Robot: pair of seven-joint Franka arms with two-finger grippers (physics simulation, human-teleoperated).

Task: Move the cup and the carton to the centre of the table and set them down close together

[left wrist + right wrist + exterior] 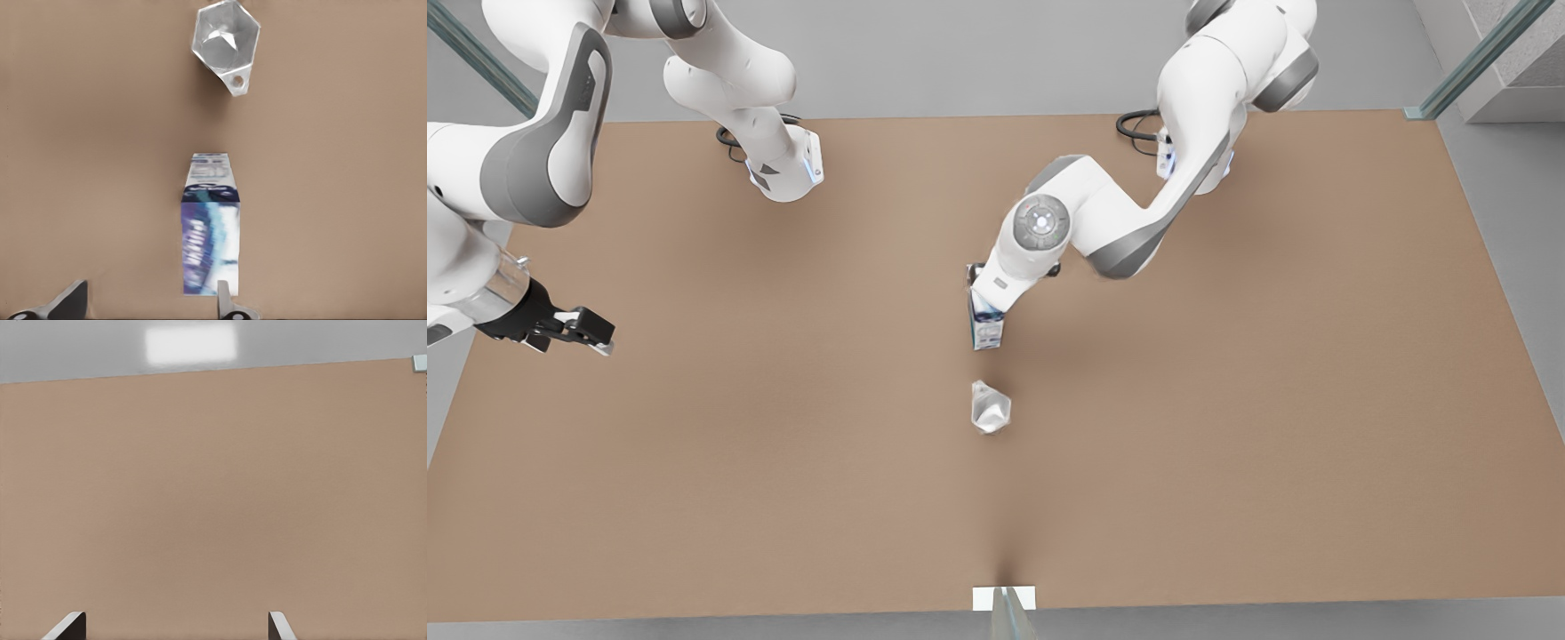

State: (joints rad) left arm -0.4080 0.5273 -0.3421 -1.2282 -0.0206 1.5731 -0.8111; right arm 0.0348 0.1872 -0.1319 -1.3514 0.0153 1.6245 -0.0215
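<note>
L end effector (150,303) over carton (211,233) (open)

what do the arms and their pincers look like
Both arms are glossy white with rounded links and grey joint bands. Black cables curl at each base. The right pincer is black on a silvery wrist; the left pincer has pale grey fingers. One arm's joint carries a round grey cap.

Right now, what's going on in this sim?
The left end effector is open at the carton, which stands mid-table. The cup sits close beside it, apart. The right end effector, also open, waits over the table edge at the front view's left.
</note>
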